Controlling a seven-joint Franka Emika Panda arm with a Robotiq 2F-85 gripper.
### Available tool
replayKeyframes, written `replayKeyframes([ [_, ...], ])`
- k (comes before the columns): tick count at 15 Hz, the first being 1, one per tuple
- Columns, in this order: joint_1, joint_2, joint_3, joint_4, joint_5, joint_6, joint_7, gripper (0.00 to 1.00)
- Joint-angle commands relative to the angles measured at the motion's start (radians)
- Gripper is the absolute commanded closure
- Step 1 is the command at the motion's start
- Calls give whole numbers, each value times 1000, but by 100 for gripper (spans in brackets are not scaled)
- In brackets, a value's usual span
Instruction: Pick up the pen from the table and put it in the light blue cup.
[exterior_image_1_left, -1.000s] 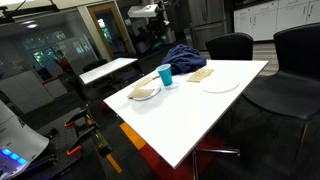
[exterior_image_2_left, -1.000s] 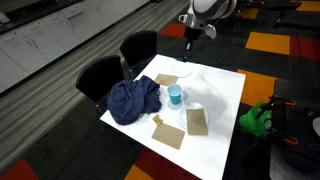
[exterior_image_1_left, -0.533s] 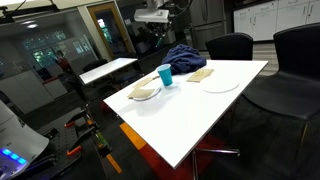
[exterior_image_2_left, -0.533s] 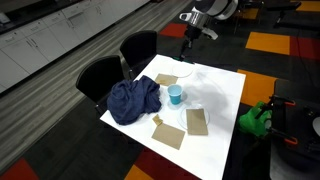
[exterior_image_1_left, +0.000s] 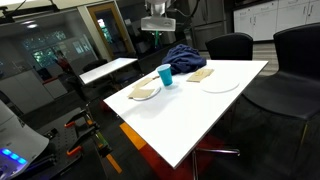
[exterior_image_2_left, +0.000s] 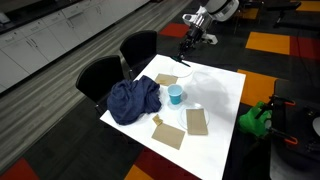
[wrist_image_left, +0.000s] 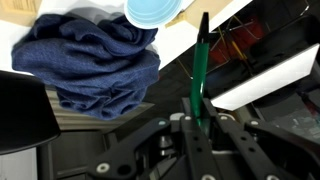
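My gripper (wrist_image_left: 194, 118) is shut on a green pen (wrist_image_left: 199, 65) that sticks up out of the jaws in the wrist view. The arm hangs high over the far end of the white table (exterior_image_2_left: 222, 92); the gripper shows in both exterior views (exterior_image_2_left: 188, 38) (exterior_image_1_left: 158, 24). The light blue cup (exterior_image_2_left: 176, 95) stands upright near the table's middle, beside a dark blue cloth (exterior_image_2_left: 134, 99). It also shows in the wrist view (wrist_image_left: 153, 10) at the top edge and in an exterior view (exterior_image_1_left: 166, 74). The gripper is well above and beyond the cup.
White plates and brown napkins (exterior_image_2_left: 196, 121) lie on the table. Black chairs (exterior_image_2_left: 140, 48) stand along one side. A second table (exterior_image_1_left: 105, 70) stands nearby.
The arm has lifted and swung a little further from the table with the pen still held.
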Motion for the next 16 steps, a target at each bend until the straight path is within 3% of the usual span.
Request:
replayKeyframes([
  [1, -3, 20, -37, 25, 112, -137, -165, 96],
  [4, 11, 36, -78, 26, 166, -220, -274, 96],
  [7, 27, 47, -101, 18, 219, -234, -366, 96],
  [16, 113, 87, -133, 1, 415, -131, -515, 96],
])
